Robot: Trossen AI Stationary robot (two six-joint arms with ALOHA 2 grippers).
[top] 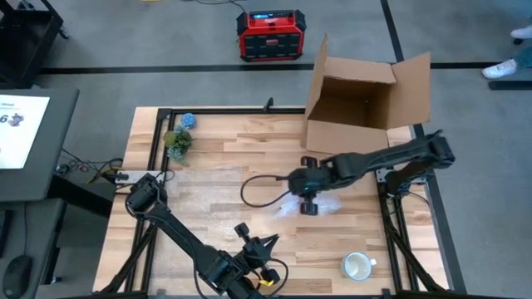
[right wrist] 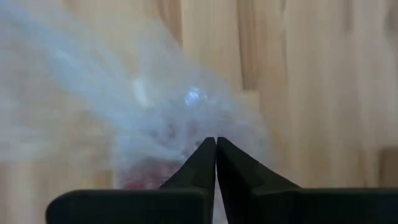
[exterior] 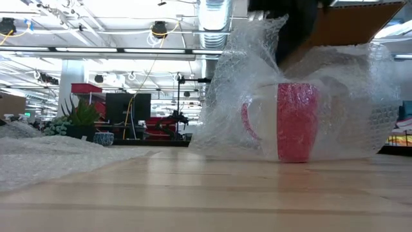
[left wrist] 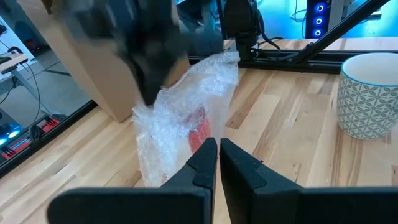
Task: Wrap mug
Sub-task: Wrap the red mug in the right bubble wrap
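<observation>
Red mug (exterior: 293,121), standing upright mid-table, is sitting swathed in bubble wrap (exterior: 335,90) directly beneath my right gripper (top: 309,202), whose fingers I am holding closed and empty over the wrap. My left gripper (top: 264,249) is waiting near the table's front edge, fingers closed and empty.

Glowing bright from ceiling lamps (exterior: 159,29) in the low view's upper left, washing out there. Lying evenly lit across the table (top: 216,178) overhead, casting only soft shadows. Blurring heavily on bubble wrap (right wrist: 143,106) in the right wrist view.
</observation>
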